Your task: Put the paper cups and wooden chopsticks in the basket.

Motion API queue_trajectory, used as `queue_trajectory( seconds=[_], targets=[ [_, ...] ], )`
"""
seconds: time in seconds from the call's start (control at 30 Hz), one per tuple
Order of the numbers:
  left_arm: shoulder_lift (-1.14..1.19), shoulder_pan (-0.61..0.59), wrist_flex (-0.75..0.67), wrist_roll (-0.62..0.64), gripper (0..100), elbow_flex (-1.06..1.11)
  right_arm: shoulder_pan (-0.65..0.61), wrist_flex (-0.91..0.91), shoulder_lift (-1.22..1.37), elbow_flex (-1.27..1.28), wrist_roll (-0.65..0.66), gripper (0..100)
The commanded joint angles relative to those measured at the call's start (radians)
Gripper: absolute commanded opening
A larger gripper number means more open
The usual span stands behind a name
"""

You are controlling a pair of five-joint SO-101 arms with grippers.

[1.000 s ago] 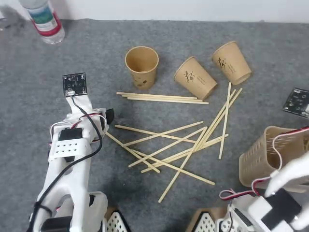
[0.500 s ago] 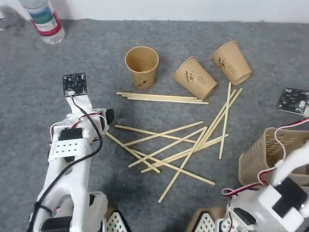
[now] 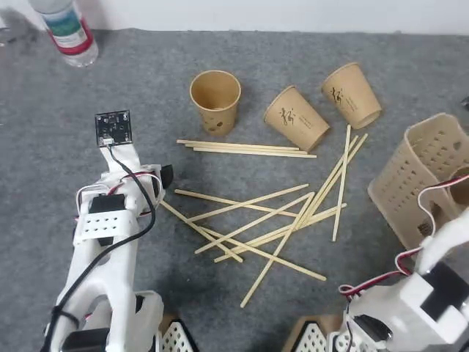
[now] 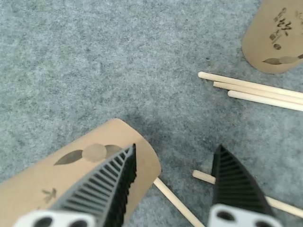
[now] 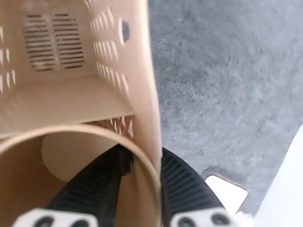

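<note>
— Why was the beige slotted plastic basket [image 3: 423, 172] leaning over at the right side of the grey felt table cover [image 3: 51, 95]?

— The right gripper [image 5: 144, 156] had it. Its jaws were drawn close across the basket's side wall, one finger inside and one outside. I judge it leaned because it was held by that one wall alone. A brown paper cup [image 5: 42, 189] sat inside the basket with its rim against the same wall. I could not tell whether the pinch took in the cup's wall too.

— And the left gripper [image 4: 176, 149]?

— Its jaws were spread wide with nothing between them. It sat low over the cover. One finger lay across a second brown paper cup [image 4: 80, 158], which was on its side, and the other was near the ends of some pale wooden chopsticks [image 3: 256, 220]. To me that looked like lining up on the cup.

— What was left out?

— Three more paper cups [image 3: 215, 99] were in a row at the far side. The chopsticks lay criss-crossed between those cups and the arms, beside the basket, none touching it.
</note>
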Motion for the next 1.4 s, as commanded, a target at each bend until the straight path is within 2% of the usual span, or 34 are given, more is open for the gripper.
queue_trajectory(
  seconds=[0.0,0.13,0.33,0.43,0.53,0.7,0.77,1.03,1.23,1.37],
  targets=[
    [0.012,-0.006,-0.006,0.006,26,0.01,-0.027,0.021,0.004,-0.044,-0.066,0.6],
    [0.012,-0.006,-0.006,0.006,26,0.01,-0.096,0.081,0.007,-0.04,-0.094,0.6],
    [0.012,-0.009,-0.006,0.008,26,0.01,-0.143,0.022,0.002,-0.054,-0.364,0.6],
    [0.012,-0.009,-0.006,0.009,26,0.01,-0.136,0.025,0.004,-0.097,-0.445,0.6],
    [0.012,-0.009,-0.006,0.009,26,0.01,-0.119,0.077,0.002,-0.161,-0.443,2.4],
    [0.012,-0.008,-0.006,0.011,26,0.01,-0.09,0.199,0.002,-0.318,-0.443,25.3],
    [0.012,-0.008,-0.006,0.011,26,0.01,-0.087,0.239,0.004,-0.381,-0.442,29.6],
    [0.012,-0.009,-0.005,0.011,26,0.01,-0.12,0.341,0.004,-0.592,-0.393,23.8],
    [0.012,-0.009,-0.005,0.011,26,0.012,-0.128,0.343,0.001,-0.608,-0.397,23.9],
    [0.012,-0.006,-0.006,0.011,26,0.012,-0.26,0.346,-0.079,-0.671,-0.456,23.8]
  ],
)
